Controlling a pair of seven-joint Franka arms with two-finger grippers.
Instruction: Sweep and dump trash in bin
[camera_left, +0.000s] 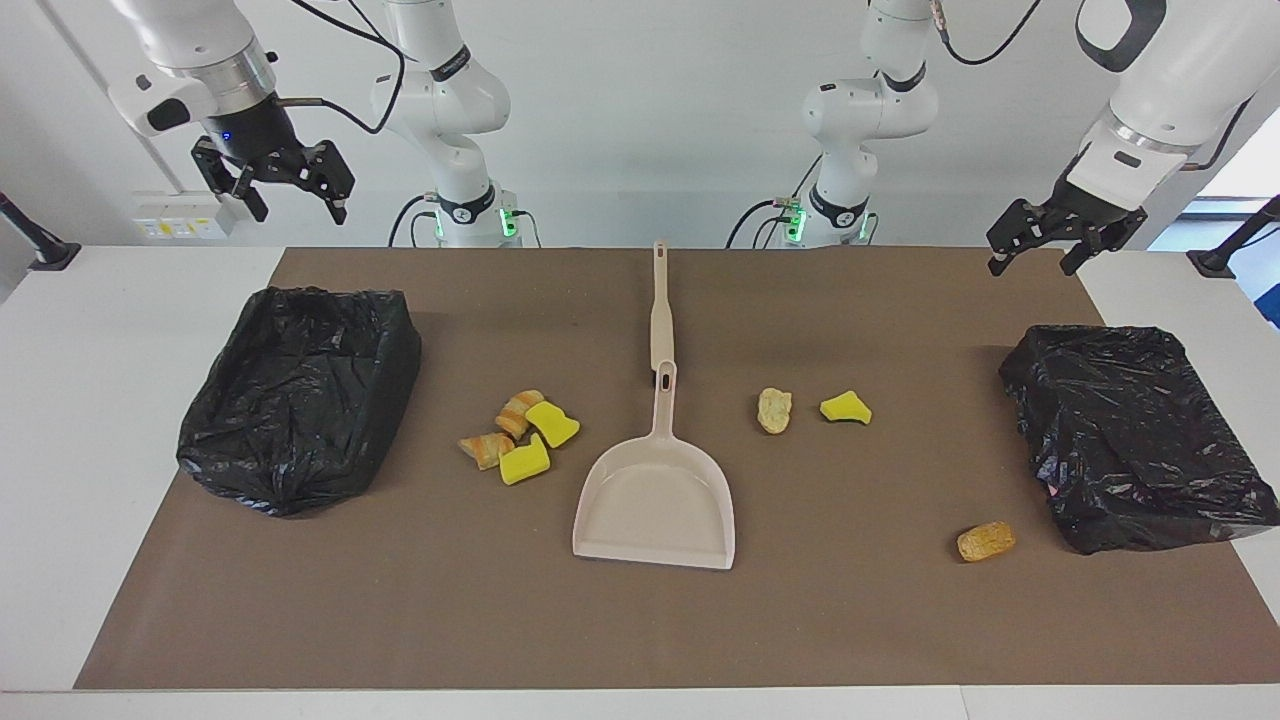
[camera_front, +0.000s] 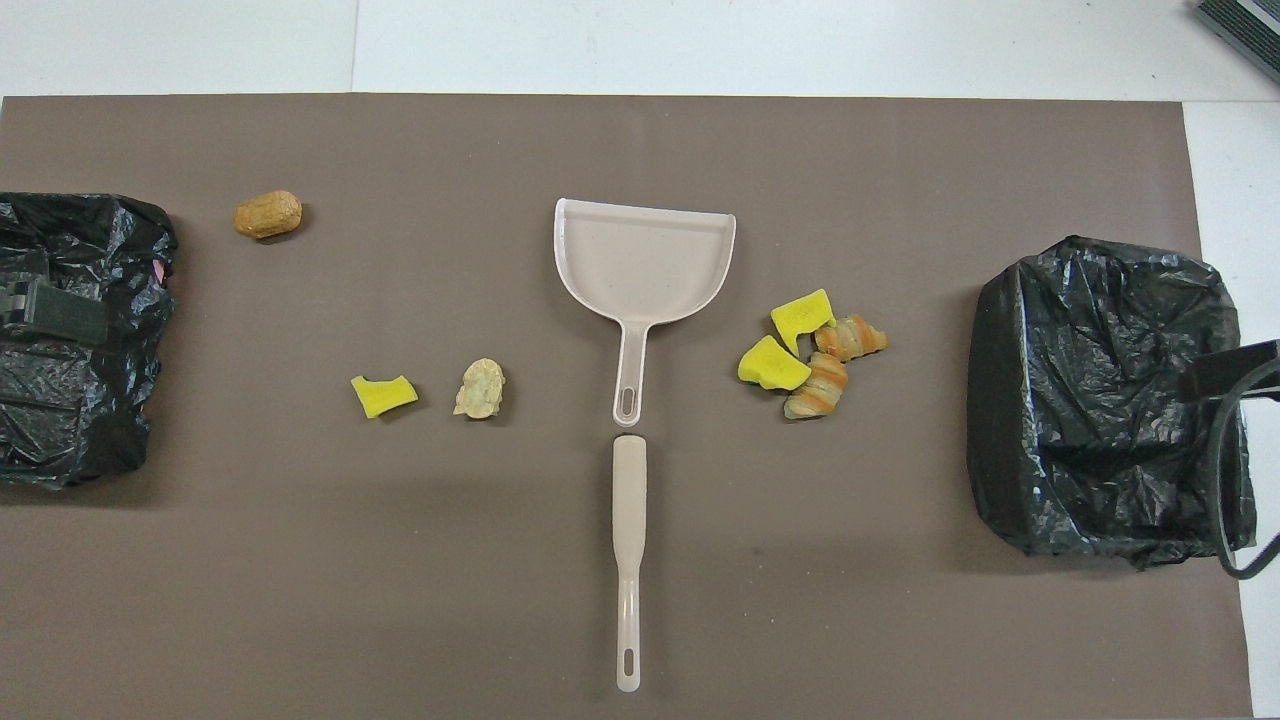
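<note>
Both arms parked up at the top of the facing frame, just waiting. Right gripper (camera_left: 300, 212) hanging high in the top corner above the right-arm bin (camera_left: 300, 395), fingers spread wide, nothing in them. Left gripper (camera_left: 1032, 262) up in the other top corner above the left-arm bin (camera_left: 1135, 430), also spread open and empty. Dead centre of the frame: beige dustpan (camera_left: 655, 500), flat on the brown mat (camera_left: 400, 620), mouth pointing at the bottom edge, handle pointing up toward the robots. Right above that, nearly touching end to end, a long beige stick (camera_left: 661, 310) lying in line with the pan's handle. Trash all on the mat, none in the pan or either bin. Cluster of four (camera_left: 520, 430) mid-frame just beside the pan toward the right arm's end, two yellow sponge bits and two orange-striped lumps bunched up touching. Toward the left arm's end, mid-frame, a pale lump (camera_left: 774, 410) with another yellow bit (camera_left: 845, 407) close beside it. Lower down, a tan lump (camera_left: 985, 541) on its own near the left-arm bin's lower corner. White bench (camera_left: 100, 400) showing around the mat edges. Same layout from overhead, only turned round: pan (camera_front: 645, 260) mid-frame, stick (camera_front: 629, 560) below, cluster (camera_front: 810, 350) beside the pan's neck.
</note>
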